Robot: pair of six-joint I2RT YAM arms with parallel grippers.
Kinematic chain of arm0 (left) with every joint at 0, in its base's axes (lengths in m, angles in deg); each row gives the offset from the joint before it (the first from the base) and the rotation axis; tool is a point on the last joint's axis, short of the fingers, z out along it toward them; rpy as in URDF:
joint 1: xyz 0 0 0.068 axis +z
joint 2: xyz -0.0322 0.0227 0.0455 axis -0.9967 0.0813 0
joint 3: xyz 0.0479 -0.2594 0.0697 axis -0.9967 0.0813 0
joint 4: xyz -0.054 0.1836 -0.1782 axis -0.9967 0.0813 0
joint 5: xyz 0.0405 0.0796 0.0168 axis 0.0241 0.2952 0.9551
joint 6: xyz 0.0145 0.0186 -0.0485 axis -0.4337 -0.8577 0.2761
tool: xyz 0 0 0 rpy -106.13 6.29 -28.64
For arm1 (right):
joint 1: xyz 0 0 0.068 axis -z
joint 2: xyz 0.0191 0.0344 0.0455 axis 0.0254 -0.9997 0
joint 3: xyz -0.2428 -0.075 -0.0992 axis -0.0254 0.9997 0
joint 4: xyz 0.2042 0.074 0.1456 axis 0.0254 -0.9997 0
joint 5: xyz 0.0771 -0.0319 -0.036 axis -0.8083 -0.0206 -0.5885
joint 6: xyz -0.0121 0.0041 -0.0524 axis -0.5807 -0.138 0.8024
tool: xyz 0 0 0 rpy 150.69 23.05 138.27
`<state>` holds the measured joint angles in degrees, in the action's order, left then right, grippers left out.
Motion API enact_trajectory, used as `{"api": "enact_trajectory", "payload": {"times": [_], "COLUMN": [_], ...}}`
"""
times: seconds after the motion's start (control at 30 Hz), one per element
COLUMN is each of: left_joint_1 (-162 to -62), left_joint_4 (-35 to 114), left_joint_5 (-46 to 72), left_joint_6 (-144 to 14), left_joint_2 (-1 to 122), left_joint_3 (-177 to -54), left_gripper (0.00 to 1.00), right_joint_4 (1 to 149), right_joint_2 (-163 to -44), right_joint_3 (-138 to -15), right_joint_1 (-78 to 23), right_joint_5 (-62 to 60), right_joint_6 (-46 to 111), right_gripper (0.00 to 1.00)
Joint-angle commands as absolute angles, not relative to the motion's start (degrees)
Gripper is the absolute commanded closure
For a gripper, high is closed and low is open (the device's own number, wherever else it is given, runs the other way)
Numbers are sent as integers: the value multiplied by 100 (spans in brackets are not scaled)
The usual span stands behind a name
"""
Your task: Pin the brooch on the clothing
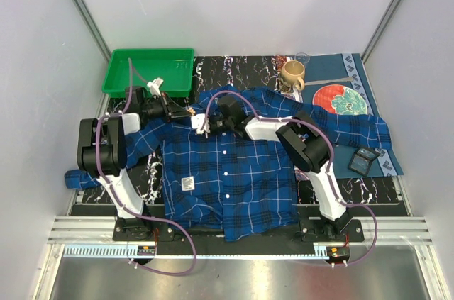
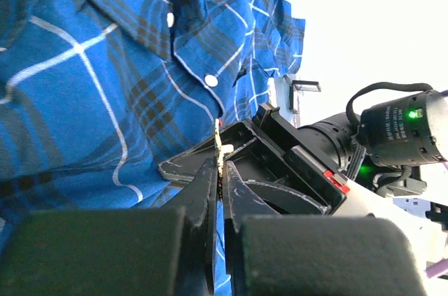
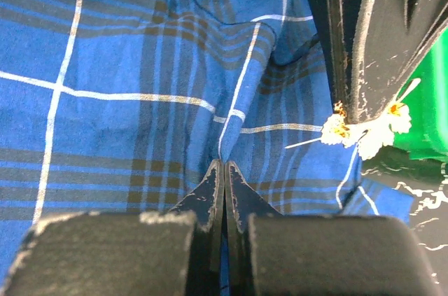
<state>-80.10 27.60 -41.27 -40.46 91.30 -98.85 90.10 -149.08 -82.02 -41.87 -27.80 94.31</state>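
**Beside the collar: brooch clamped, cloth pinched**

Across the middle of the bench (image 1: 213,66), laid front-up and buttoned, the plaid shirt (image 1: 227,172), sleeves thrown out to both sides, white label (image 1: 187,184) low on the front. Up near the collar, on the left arm's side, the left tool (image 1: 175,110), tips squeezed together on the brooch (image 1: 191,110).

Seen from the right wrist: cream petals with orange-yellow centres poking out from under those black tips, a thin pale pin pointing sideways at the cloth, green tray (image 3: 428,100) just behind. Seen edge-on from the left wrist: only a pale sliver of brooch between the pads. Contact between brooch and cloth: impossible to tell.

Just beside it, the right tool (image 1: 207,127), tips closed hard on a raised ridge of shirt fabric, plaid lines puckering in toward the pinch. Both tools close together over the same patch of shirt; touching or not, unclear.

Farther back and to the right on the bench: mug (image 1: 292,75), red-and-teal plate (image 1: 342,100), small black device (image 1: 363,161) nearer the front.
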Motion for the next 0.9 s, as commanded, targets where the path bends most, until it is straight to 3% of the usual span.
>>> {"api": "enact_trajectory", "payload": {"times": [0.0, 0.37, 0.87], "left_joint_1": [-8033, -8015, -7997], "left_joint_4": [2151, 2310, 2723], "left_joint_5": [-4326, -4423, -4475], "left_joint_6": [-3740, -3696, -3907], "left_joint_2": [8700, 8462, 8515], "left_joint_3": [-9867, -9683, -9709], "left_gripper": [100, 100, 100], "right_joint_4": [10022, 11208, 11868], "right_joint_2": [-14293, -13809, -13730], "right_joint_3": [-7909, -6933, -6528], "right_joint_1": [-4222, -4257, -4337], "right_joint_5": [-2720, -2966, -3001], "right_joint_6": [9423, 9959, 10364], "right_gripper": [100, 100, 100]}}
